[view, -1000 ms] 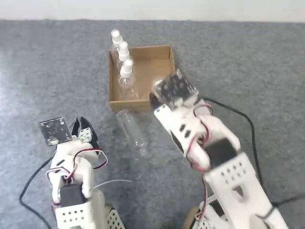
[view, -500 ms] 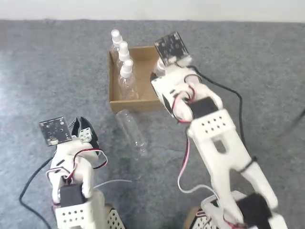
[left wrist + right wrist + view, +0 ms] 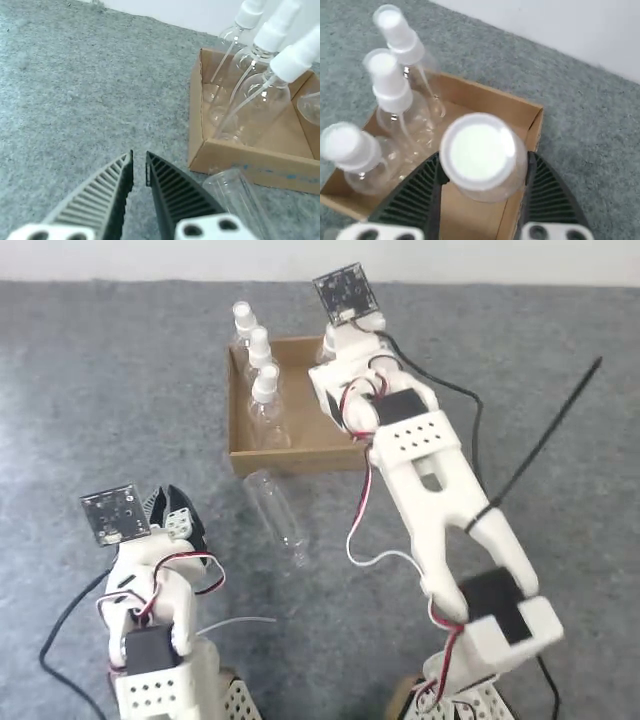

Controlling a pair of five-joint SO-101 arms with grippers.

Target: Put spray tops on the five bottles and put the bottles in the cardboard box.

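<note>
The cardboard box stands open-topped on the far middle of the grey counter. Three bottles with spray tops stand upright in a row along the box's left wall, each close beside the next.

A fourth bottle, also fitted with a white spray top, is upright above the right rear part of the box. The right claw grips it, one ribbed black finger on each side of the bottle neck. Whether this bottle's base touches the box floor cannot be determined. The right arm extends forward across the front wall of the box.

A clear bottle lies on its side on the counter, just in front of the box's front wall and outside it.

The left claw sits low at the near left of the counter, well apart from the box. Its fingers are closed to a narrow slit and hold nothing. They point forward, past the left of the box.
</note>
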